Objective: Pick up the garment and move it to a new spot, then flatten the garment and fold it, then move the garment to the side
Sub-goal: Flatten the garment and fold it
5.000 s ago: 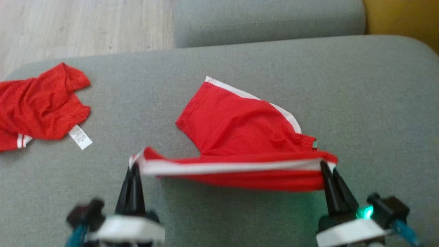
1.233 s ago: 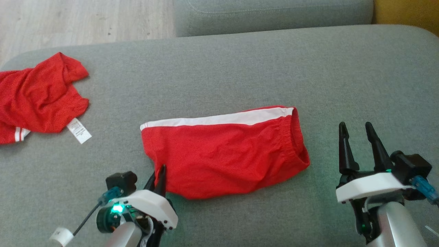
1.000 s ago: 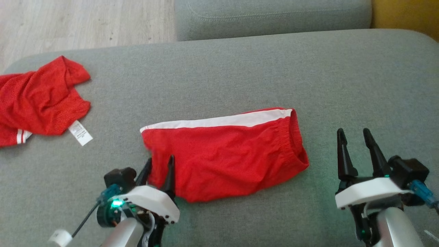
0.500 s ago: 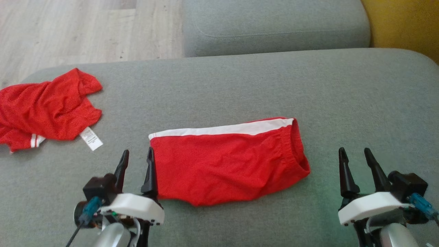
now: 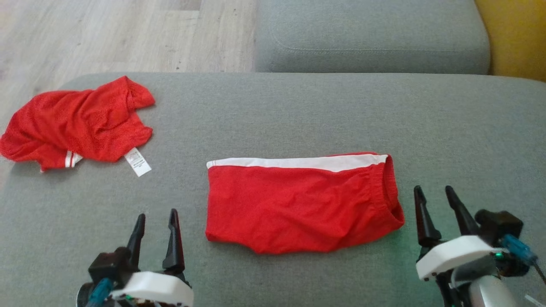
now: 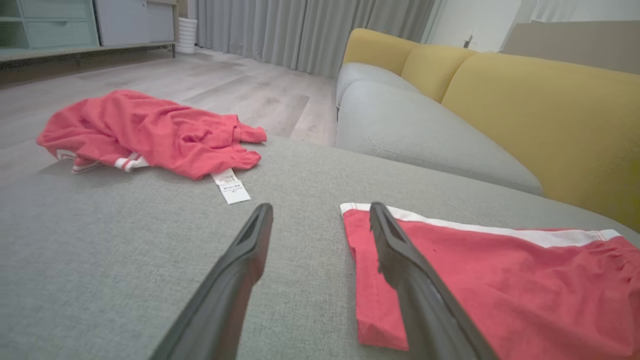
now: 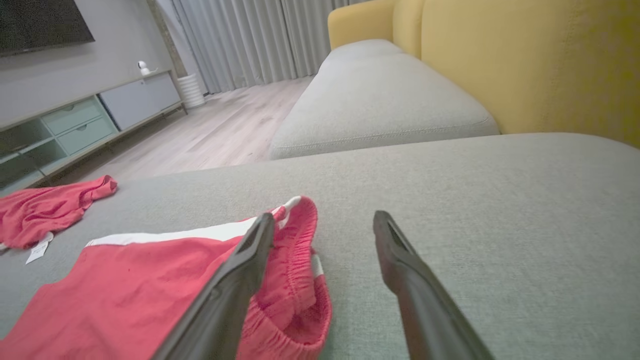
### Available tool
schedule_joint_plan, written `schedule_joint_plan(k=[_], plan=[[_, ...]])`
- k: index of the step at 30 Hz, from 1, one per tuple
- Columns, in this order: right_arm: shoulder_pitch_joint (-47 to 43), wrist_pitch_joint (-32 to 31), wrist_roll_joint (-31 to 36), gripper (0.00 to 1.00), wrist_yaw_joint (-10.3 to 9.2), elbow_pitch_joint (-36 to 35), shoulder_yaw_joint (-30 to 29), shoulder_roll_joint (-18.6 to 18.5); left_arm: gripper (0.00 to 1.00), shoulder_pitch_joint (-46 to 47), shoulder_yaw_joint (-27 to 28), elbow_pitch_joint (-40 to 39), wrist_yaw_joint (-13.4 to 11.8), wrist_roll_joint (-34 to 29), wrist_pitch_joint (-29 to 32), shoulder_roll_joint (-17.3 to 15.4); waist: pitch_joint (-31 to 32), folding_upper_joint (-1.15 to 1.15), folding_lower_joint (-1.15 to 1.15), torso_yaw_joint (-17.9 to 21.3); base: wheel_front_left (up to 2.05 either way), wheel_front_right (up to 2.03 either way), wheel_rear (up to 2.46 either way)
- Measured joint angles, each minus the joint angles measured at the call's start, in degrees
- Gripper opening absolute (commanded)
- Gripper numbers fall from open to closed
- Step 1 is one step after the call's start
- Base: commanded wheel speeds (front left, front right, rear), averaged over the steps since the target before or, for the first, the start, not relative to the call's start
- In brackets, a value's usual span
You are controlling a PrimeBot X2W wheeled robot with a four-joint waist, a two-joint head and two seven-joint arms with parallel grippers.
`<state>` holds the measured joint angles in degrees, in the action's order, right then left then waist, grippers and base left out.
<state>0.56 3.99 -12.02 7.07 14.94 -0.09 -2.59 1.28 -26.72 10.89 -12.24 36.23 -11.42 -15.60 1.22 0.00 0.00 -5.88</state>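
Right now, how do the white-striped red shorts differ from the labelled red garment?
The white-striped red shorts lie flat, centred; the labelled red garment lies crumpled near the left edge. The shorts show one broad stripe; the garment, two thin ones. Both are red, on the grey cushion.

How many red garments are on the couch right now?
2. The folded shorts lie in the middle of the cushion; a crumpled garment sits at its far left corner. None seems hidden.

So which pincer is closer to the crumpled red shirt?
Left. The left pincer sits just below and right of the crumpled shirt; the right pincer is far off, past the folded shorts.
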Motion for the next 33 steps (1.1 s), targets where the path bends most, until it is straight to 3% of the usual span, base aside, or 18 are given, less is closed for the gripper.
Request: schedule_joint_plan(k=[5, 10, 19, 26, 27, 30, 33], plan=[[1.58, -2.80, 0.22, 1.00, 0.00, 1.96, 1.41, 0.00, 1.00, -0.69, 0.44, -2.15, -0.96, 0.00, 0.00, -0.12, -0.45, 0.00, 0.00, -1.18, 0.00, 0.00, 0.00], [9.87, -5.81, 1.53, 1.00, 0.00, 8.35, 3.44, -0.01, 1.00, -0.69, 0.42, -2.99, -1.45, 0.00, 0.00, 0.03, -1.70, 0.00, 0.00, -3.32, 0.00, 0.00, 0.00], [13.05, -9.44, 11.22, 1.00, 0.00, 20.07, -3.79, -0.05, 1.00, -0.67, 0.33, -2.77, -1.45, 0.19, -0.62, 0.78, -3.83, 0.00, 0.01, -6.74, 0.00, 0.00, 0.00], [13.22, -11.31, 8.56, 1.00, 0.00, 24.07, -4.04, -0.05, 1.00, -0.62, 0.36, -1.96, -1.44, 0.43, -0.83, 1.01, -4.62, 0.00, 0.00, -7.56, 0.00, 0.00, 0.00], [13.40, -11.67, 7.55, 0.82, 0.00, 24.38, -3.68, -0.05, 1.00, -0.62, 0.38, -1.89, -1.44, 0.58, -0.85, 1.02, -4.64, 0.00, 0.00, -7.47, 0.00, 0.00, 0.00], [14.67, -12.82, 4.52, 0.00, 0.00, 25.47, -2.52, -0.10, 1.00, -0.59, 0.41, -1.63, -1.37, 0.60, -0.87, 1.04, -4.66, 0.00, 0.00, -6.98, 0.00, 0.00, 0.00], [15.46, -13.34, 2.38, 0.00, 0.04, 26.15, -1.38, -0.03, 1.00, -0.55, 0.38, -1.42, -1.36, 0.60, -1.25, 1.20, -4.64, 0.00, 0.00, -6.30, 0.00, 0.00, 0.00]])
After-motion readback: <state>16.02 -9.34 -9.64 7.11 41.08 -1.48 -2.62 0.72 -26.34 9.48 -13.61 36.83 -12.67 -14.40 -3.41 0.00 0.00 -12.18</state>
